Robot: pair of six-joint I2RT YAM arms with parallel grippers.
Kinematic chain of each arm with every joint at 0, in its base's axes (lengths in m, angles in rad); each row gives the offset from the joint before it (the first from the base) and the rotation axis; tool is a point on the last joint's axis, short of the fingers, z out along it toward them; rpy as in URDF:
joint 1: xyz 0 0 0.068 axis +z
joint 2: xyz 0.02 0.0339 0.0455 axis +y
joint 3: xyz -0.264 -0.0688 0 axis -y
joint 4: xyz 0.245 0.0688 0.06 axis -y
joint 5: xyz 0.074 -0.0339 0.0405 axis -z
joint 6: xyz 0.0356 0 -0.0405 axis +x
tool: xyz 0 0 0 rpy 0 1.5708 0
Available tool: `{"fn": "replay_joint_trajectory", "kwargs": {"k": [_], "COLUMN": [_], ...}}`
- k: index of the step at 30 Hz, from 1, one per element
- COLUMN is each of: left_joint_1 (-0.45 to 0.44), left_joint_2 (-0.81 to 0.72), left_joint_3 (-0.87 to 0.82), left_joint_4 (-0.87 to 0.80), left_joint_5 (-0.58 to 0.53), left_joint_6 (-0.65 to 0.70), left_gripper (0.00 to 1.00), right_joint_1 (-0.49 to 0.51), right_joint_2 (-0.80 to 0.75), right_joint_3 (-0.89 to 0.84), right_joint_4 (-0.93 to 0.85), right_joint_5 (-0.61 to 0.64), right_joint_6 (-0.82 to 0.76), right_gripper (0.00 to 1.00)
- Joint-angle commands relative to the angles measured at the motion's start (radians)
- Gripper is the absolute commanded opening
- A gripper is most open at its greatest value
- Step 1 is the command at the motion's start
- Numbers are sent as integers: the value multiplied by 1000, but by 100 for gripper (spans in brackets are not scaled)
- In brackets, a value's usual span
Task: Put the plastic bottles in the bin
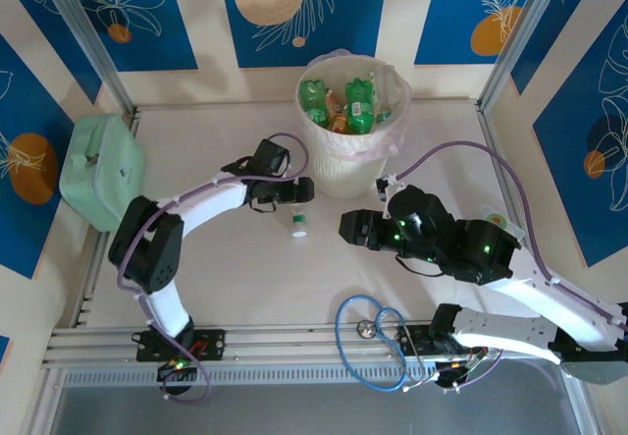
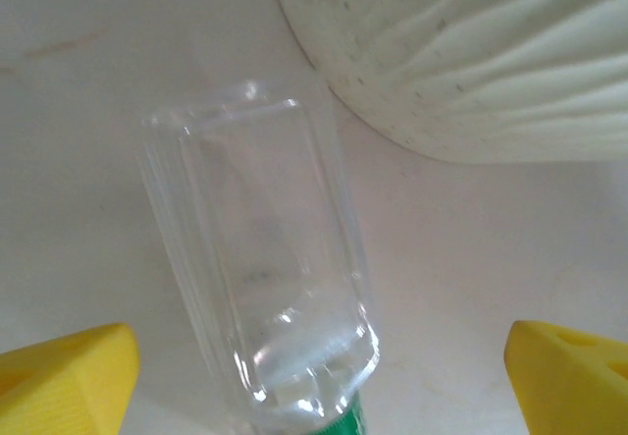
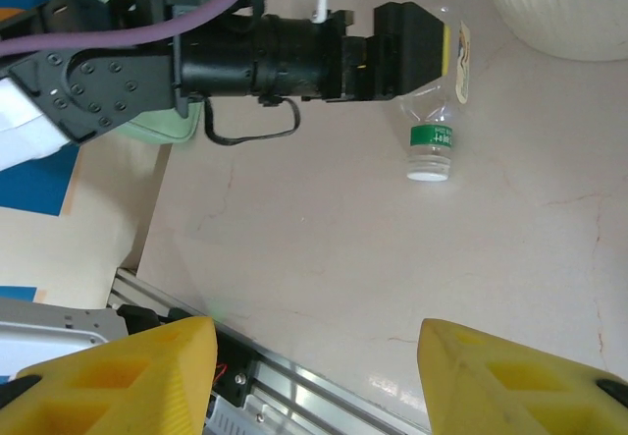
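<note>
A clear plastic bottle (image 1: pixel 297 224) with a green label and white cap lies on the table just in front of the bin (image 1: pixel 365 165). In the left wrist view the same bottle (image 2: pixel 260 278) lies between my left gripper's (image 2: pixel 322 349) wide-open yellow fingers (image 2: pixel 69 376), touching neither. The ribbed bin wall (image 2: pixel 471 52) is close behind it. From above, the left gripper (image 1: pixel 302 191) hovers just over the bottle. Several green and other bottles (image 1: pixel 339 106) are inside the bin. My right gripper (image 1: pixel 345 227) stands open and empty to the bottle's right, its fingers (image 3: pixel 128 376) apart over bare table.
A mint-green case (image 1: pixel 101 170) sits at the table's left edge. A blue cable loop (image 1: pixel 378 342) lies near the front rail, by the right arm's base. The right wrist view shows the left gripper (image 3: pixel 412 47) above the bottle (image 3: pixel 432 140).
</note>
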Motion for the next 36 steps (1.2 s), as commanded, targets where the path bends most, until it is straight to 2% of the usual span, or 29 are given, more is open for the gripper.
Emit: {"fn": "replay_joint_trajectory", "kwargs": {"k": [1, 8, 17, 21, 25, 30, 33, 36], "left_joint_1": [-22, -44, -44, -41, -40, -41, -41, -41], "left_joint_2": [85, 174, 145, 92, -15, -244, -354, -390], "left_joint_3": [71, 150, 109, 78, 41, 12, 92, 234], "left_joint_4": [-132, -187, -167, -167, -194, -262, -322, -367], "left_joint_5": [-152, -235, -206, -198, -207, -229, -243, -246], "left_joint_6": [68, 25, -24, -39, -56, -57, -17, 27], "left_gripper": [96, 88, 60, 54, 53, 55, 56, 57], "right_joint_1": [3, 5, 5, 6, 7, 10, 6, -1], "right_joint_2": [-16, -18, -17, -20, -22, -31, -33, -33], "right_joint_3": [-13, -16, -22, -22, -12, -4, 0, 5], "right_joint_4": [-10, -16, -10, -11, -17, -25, -26, -27], "right_joint_5": [24, 26, 28, 27, 30, 45, 50, 52], "right_joint_6": [18, 23, 22, 23, 21, 12, 3, -5], "right_gripper": [57, 57, 57, 57, 57, 57, 57, 57]}}
